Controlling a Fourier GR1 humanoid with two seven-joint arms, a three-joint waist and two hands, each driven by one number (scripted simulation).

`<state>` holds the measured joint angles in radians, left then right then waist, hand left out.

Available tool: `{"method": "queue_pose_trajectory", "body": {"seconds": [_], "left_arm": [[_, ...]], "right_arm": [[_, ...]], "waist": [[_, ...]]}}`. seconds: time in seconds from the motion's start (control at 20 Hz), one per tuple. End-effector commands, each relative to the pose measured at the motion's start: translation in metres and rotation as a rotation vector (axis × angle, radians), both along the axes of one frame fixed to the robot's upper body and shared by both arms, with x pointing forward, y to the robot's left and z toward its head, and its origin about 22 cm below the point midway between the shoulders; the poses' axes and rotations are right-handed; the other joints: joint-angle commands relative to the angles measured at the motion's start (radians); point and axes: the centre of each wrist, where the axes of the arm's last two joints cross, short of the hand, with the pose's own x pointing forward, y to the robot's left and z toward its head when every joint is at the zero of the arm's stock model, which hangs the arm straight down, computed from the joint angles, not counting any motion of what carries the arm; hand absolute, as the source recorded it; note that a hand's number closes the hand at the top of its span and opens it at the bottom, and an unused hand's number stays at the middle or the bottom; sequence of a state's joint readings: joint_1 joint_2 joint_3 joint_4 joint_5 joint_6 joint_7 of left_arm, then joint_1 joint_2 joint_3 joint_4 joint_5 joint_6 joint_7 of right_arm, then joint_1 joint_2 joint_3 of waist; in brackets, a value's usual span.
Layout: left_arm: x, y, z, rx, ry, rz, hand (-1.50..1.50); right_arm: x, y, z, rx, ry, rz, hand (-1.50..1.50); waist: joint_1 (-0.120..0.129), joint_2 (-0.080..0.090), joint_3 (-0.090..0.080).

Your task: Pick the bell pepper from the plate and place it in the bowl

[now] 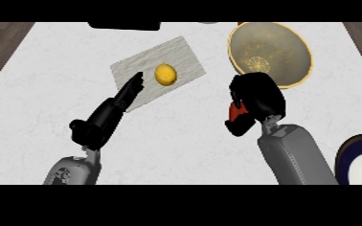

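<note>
Bell pepper (235,111) inside curled right hand (256,96) fingers (239,124)

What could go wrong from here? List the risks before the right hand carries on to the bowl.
1. The right hand curls round a red thing, probably the bell pepper; it is mostly hidden, so it might slip unseen.
2. The hand is short of the bowl; an early release would land it on the counter.
3. The left hand reaches over the grey mat near a yellow fruit and might nudge it.

White marbled counter (191,139) fills the view. Brown wood strips show at far left (13,33) and far right (354,31) corners. Lighting even.
</note>
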<state>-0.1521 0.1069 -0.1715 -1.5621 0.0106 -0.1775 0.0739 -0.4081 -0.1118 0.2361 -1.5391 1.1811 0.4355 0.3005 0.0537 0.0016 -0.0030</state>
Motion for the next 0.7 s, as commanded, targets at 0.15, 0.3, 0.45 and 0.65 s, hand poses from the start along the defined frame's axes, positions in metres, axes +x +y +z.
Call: {"method": "queue_pose_trajectory", "body": {"seconds": [0.15, 0.3, 0.45, 0.65], "left_arm": [[-0.007, 0.001, -0.007, 0.001, 0.001, 0.022, 0.00], [-0.004, 0.014, -0.012, 0.000, -0.005, 0.025, 0.00], [-0.005, -0.001, 0.000, -0.009, 0.008, 0.029, 0.00], [-0.001, 0.015, -0.004, -0.015, 0.015, 0.051, 0.00]], "right_arm": [[0.002, 0.065, 0.072, 0.236, -0.320, -0.075, 1.50], [0.001, 0.084, 0.095, 0.366, -0.390, -0.102, 1.50], [0.010, 0.076, 0.101, 0.446, -0.385, -0.147, 1.50], [0.033, 0.057, 0.111, 0.441, -0.401, -0.222, 1.50]], "waist": [[-0.021, -0.001, 0.003], [-0.014, 0.002, 0.002], [-0.038, -0.001, 0.003], [-0.048, -0.001, 0.003]]}}
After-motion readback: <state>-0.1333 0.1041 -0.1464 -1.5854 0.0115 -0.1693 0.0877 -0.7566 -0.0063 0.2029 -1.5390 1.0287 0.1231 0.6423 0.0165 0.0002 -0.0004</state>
